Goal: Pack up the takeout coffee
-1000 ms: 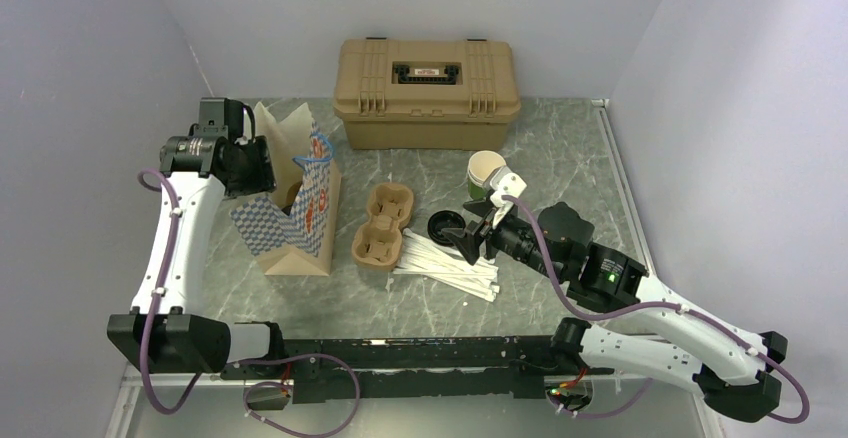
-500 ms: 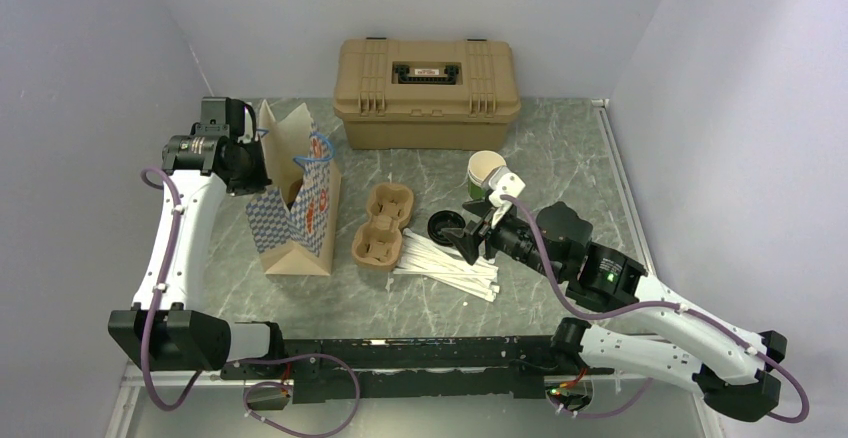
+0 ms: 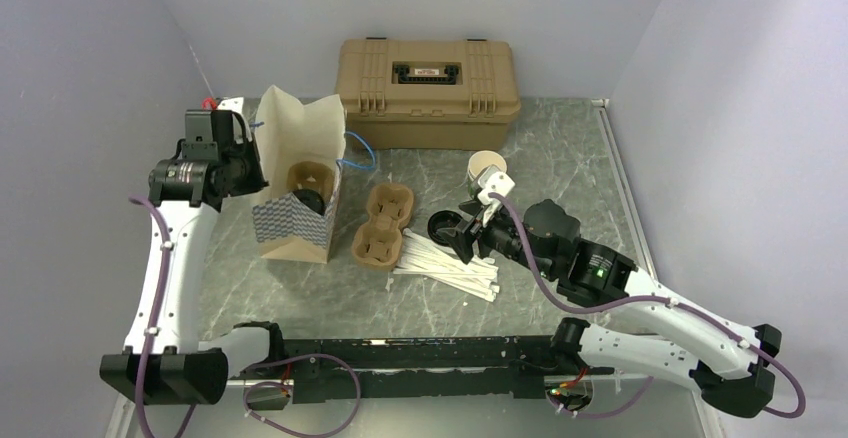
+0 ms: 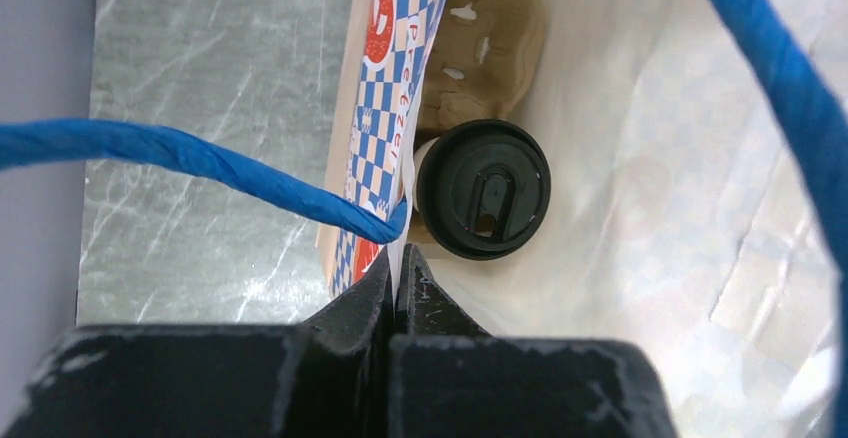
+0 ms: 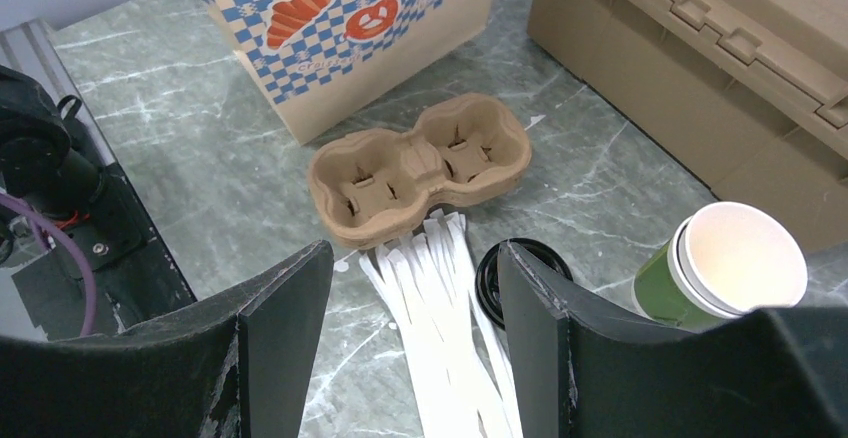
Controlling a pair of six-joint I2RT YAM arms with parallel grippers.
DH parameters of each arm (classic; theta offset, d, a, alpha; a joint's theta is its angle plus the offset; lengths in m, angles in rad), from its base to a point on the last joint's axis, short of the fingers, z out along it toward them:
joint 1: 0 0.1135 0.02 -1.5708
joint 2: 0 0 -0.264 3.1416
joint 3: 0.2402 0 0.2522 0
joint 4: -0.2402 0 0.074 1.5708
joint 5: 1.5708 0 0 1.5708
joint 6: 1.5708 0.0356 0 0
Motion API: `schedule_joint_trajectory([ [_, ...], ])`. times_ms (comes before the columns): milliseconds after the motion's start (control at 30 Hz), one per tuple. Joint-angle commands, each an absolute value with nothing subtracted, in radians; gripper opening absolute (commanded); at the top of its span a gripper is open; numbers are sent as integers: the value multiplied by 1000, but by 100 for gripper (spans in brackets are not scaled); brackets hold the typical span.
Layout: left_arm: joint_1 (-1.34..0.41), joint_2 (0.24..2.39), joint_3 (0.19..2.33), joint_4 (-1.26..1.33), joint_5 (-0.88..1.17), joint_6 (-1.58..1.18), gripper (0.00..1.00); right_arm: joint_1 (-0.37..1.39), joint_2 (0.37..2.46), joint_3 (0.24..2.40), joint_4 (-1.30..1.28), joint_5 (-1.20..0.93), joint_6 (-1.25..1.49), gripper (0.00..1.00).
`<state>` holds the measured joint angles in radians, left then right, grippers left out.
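Left fingers [image 4: 362, 300]: closing flat together on the rim of the paper bag [image 3: 290, 228], pinching the near wall just under the root of the blue handle [image 4: 200, 158].
Paper bag: standing upright on the bench [image 3: 560, 148], mouth gaping wide, back flap rising behind it.
Takeout coffee [image 4: 483, 189]: sitting upright deep inside the bag, black lid facing up, tan side barely showing under it.
Carrier in the bag [image 4: 485, 43]: lying right beside the cup; not telling whether the cup is seated in one of its wells.
Right fingers [image 5: 275, 333]: holding wide apart, gripping nothing, hovering over the bench well away from the bag.
Under the right fingers: white straws [image 5: 440, 308] fanning out, loose black lid [image 5: 488, 288] touching them, second carrier [image 5: 420, 168] just beyond, green cup [image 5: 720, 268] standing near the tan case [image 3: 427, 78].
Just changing: a second ago the left fingers standing apart by a slumping, half-folded bag; now clamping the rim and drawing it outward, spreading the mouth open.
Meaning for the task: likely getting close to done, with the coffee already resting inside and the bag now being held open and steady.
Watching for: tearing the thin paper rim or tipping the bag and the cup if pulling harder.
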<state>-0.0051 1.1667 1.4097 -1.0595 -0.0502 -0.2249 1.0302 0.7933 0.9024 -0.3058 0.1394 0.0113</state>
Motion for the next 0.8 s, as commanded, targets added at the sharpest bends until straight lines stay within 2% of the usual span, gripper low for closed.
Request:
schedule_joint_trajectory([
  [0,-3,1101,1390,-937,-35,-186,0,1032,789,924,-236,155,26,65],
  [433,-3,1036,1390,-849,36,-102,0,1032,792,903,-194,147,25,65],
  [767,-14,1013,1376,-815,128,-26,0,1032,717,825,-159,161,54,65],
])
